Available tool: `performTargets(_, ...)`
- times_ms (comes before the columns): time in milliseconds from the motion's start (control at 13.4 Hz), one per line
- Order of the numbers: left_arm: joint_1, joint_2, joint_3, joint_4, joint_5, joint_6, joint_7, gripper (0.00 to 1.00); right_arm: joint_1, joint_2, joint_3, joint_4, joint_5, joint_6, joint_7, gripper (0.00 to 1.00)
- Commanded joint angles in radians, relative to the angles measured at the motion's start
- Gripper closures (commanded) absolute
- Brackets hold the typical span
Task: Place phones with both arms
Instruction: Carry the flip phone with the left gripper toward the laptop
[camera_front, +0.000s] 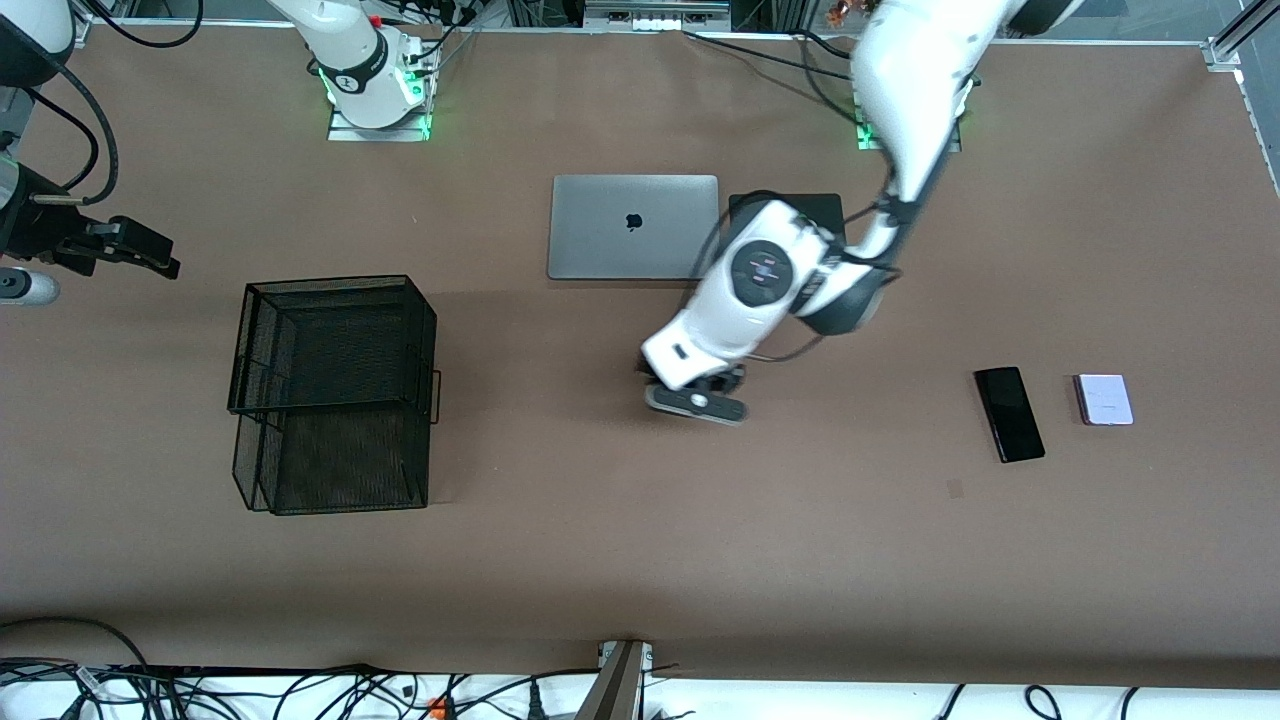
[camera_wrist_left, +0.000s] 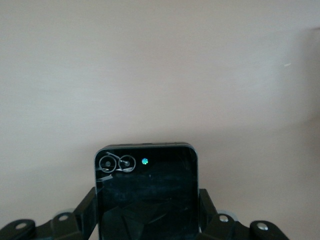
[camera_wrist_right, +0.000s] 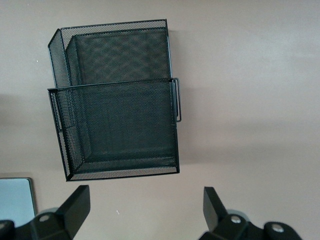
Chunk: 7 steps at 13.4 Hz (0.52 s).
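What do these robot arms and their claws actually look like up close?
Both arms are glossy white with rounded segments. The left arm has a dark band at one joint, a round black disc with small markings on its wrist, and thin black cables along it. The right arm shows a black band and a green glow at its base. The left gripper and right gripper are matte black, with angular fingers and silver screws.

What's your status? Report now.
Left end effector shut on black flip phone, over mid-table. Right end effector open, waiting. Slim phone, lilac phone still down.
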Motion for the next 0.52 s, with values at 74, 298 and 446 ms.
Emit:
performTargets(74,-0.101,0.135,0.016,0.073,-0.032,0.175,-0.127,0.69,-0.013,-0.002,0.011,-0.002,0.013,0.009,-0.012,0.0)
performTargets(298,-0.135,0.184,0.017,0.078,-0.031,0.241,-0.134,0.51,-0.008,0.012,0.015,-0.002,0.013,0.011,-0.01,0.0)
performTargets(446,-0.135,0.192,0.017,0.077,-0.031,0.244,-0.134,0.0,0.002,0.023,0.015,-0.002,0.013,0.026,-0.01,0.0)
